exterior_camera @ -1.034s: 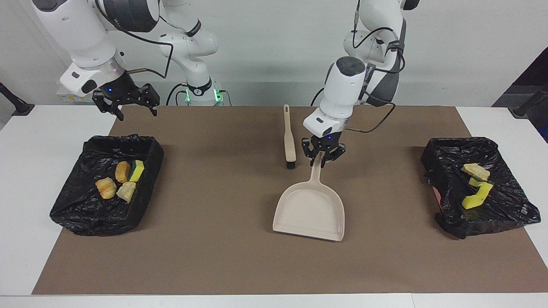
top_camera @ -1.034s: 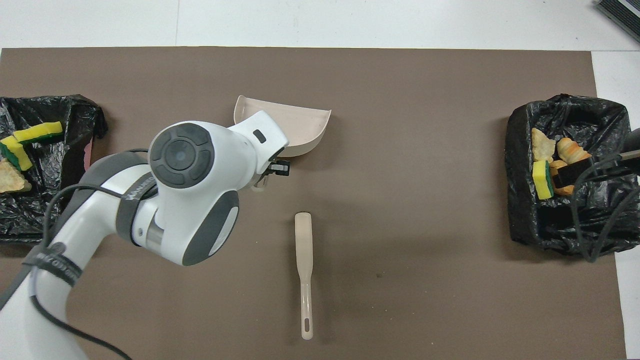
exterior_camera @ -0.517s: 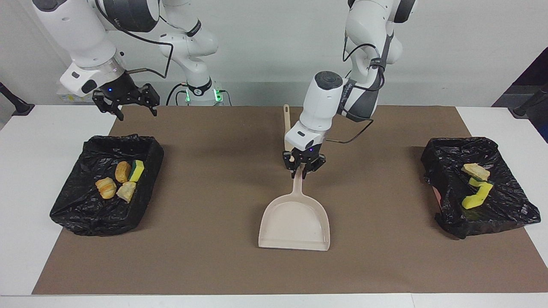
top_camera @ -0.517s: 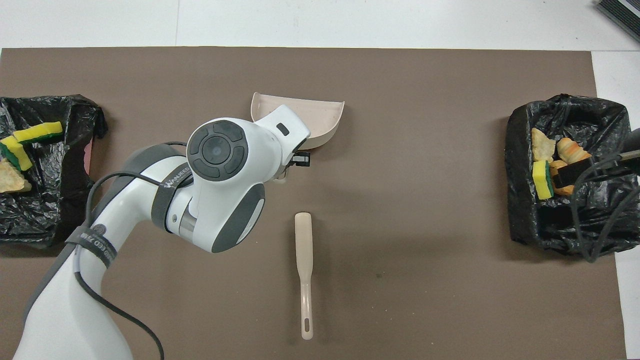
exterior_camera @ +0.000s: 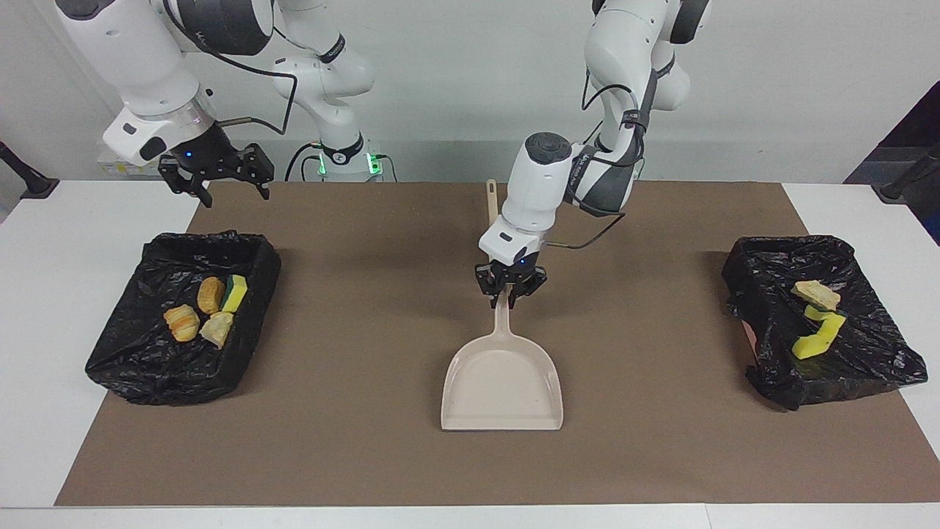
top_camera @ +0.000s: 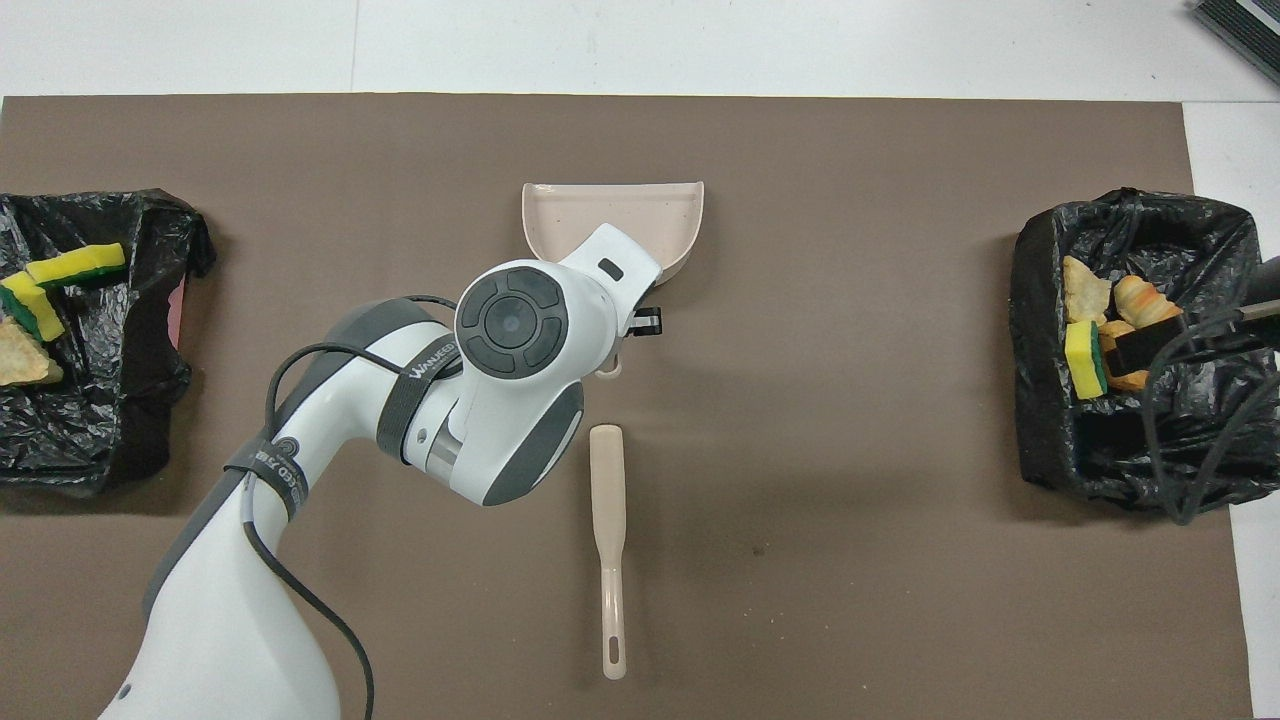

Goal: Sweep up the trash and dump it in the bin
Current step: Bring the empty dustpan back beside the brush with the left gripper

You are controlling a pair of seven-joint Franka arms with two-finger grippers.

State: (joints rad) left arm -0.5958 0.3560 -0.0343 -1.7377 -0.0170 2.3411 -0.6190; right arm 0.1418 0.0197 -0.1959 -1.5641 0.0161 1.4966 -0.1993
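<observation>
left gripper [exterior_camera: 510,292] jaws clamp the handle of the smooth beige plastic dustpan [exterior_camera: 502,386], tilted, handle raised above brown matte mat [exterior_camera: 367,441] over white tabletop [exterior_camera: 44,294]. right gripper [exterior_camera: 217,178] jaws spread. trash [exterior_camera: 200,316] sits in crinkly black-bagged bins [exterior_camera: 132,367] at both ends.

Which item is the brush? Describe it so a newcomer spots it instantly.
Start at the brown mat covering the table's middle. At its centre is the beige dustpan, its handle held by the left gripper. The brush lies just nearer the robots: a slim beige stick, not a wide scoop.
</observation>
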